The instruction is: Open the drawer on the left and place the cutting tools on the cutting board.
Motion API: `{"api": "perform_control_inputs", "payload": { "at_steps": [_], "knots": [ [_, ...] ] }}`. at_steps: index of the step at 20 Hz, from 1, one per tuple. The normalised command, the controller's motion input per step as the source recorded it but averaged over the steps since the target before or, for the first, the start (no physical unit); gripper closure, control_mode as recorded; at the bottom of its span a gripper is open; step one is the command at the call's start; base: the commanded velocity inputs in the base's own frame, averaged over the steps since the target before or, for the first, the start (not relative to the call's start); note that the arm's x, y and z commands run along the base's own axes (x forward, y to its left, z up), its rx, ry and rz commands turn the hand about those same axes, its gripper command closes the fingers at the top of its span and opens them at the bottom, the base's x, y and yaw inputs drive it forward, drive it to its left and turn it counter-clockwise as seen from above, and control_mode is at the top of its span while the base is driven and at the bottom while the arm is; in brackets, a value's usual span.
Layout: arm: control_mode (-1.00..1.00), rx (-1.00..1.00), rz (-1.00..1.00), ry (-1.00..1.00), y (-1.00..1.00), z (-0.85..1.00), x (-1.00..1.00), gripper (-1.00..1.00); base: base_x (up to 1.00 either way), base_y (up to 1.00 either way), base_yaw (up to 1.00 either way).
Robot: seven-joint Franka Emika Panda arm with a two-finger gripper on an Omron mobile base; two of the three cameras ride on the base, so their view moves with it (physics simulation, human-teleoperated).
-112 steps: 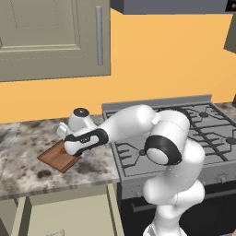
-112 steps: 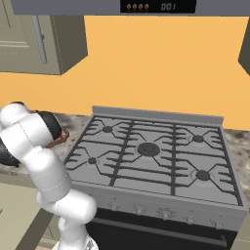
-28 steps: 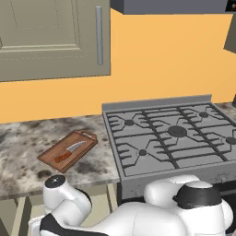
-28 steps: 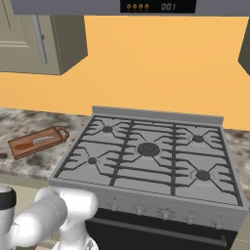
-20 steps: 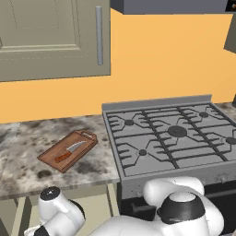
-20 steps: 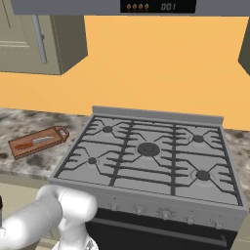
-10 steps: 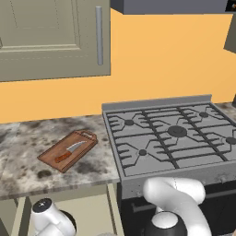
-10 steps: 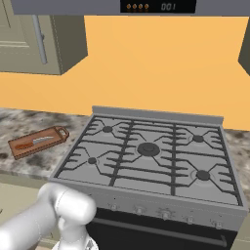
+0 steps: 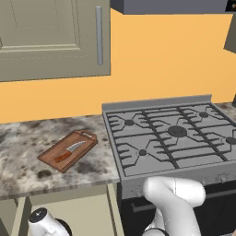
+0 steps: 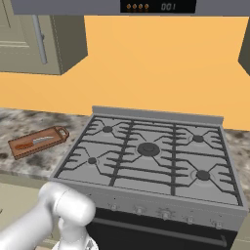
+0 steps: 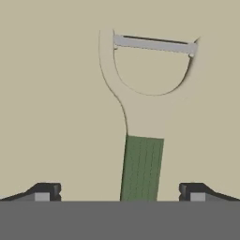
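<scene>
Right now the hand [image 11: 119, 192] is down in the open drawer [image 9: 87, 214], looking at one green-handled peeler [image 11: 141, 140] that lies flat on the drawer floor. The peeler sits straight ahead of the hand. Its green handle runs down between the two fingertips [image 11: 47, 191], and its silver blade is at the far end, so its long side points away from the hand. The fingers are spread as wide as they go, one on each side of the handle, and hold nothing yet. I think the next move is to go lower and squeeze the handle.

On the worktop [image 9: 18, 152] lies one cutting board [image 9: 68, 150], left of the stove [image 9: 175, 138], with one knife [image 9: 70, 152] already on it.
</scene>
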Motion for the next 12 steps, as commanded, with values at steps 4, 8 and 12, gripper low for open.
{"api": "perform_control_inputs", "payload": {
  "at_steps": [4,8,12],
  "knots": [
    [-1.00,-0.02,0.02,0.00,0.12,-0.45,0.00,-1.00,0.00,0.00,0.00],
    [-1.00,-0.01,0.01,0.00,0.13,-0.41,0.00,-1.00,0.00,0.00,0.00],
    [-1.00,0.00,0.00,0.00,0.15,-0.39,0.00,-1.00,0.00,0.00,0.00]
  ]
}}
